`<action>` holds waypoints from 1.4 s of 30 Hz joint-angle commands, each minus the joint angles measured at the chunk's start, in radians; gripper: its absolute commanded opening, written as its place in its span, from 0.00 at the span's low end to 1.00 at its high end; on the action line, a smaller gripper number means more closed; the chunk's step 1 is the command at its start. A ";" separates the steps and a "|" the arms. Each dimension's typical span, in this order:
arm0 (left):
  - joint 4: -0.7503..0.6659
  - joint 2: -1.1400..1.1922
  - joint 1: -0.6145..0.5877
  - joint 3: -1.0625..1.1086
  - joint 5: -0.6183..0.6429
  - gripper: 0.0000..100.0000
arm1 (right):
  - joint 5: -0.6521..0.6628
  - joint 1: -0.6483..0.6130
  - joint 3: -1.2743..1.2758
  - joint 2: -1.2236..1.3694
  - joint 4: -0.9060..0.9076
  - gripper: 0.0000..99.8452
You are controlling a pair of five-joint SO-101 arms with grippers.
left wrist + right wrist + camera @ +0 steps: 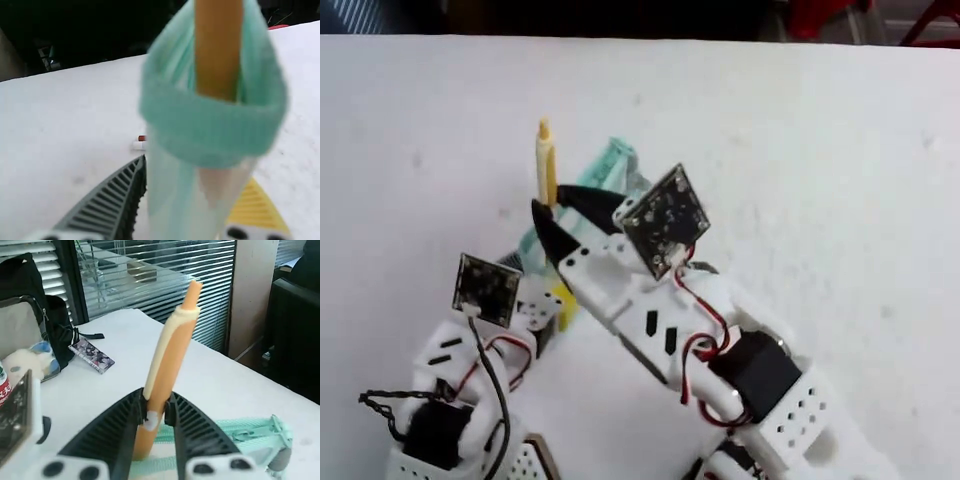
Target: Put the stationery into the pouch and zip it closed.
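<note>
The right jaws pinch a yellow pen (pixel 167 355) near its lower end, the tip dipped into the mouth of the green pouch (pixel 215 135). The left jaws clamp the pouch just below that mouth. The rest of the pouch lies on the white worktop (pixel 800 150).

Pouch (pixel 616 165) mostly hidden under arms in high view, pen (pixel 217 45) top cut off + blurry in left wrist view.
</note>
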 commanded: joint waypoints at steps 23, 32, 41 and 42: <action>-0.015 -0.002 -0.010 -0.025 0.009 0.24 | 0.078 0.015 -0.097 -0.028 0.105 0.22; -0.017 -0.002 -0.005 -0.026 0.009 0.20 | 0.078 0.021 -0.149 -0.038 0.120 0.21; -0.057 -0.002 -0.004 -0.025 0.008 0.05 | 0.083 0.048 -0.204 -0.028 0.151 0.21; -0.064 -0.002 -0.008 -0.025 0.008 0.05 | 0.083 0.071 -0.206 -0.028 0.148 0.21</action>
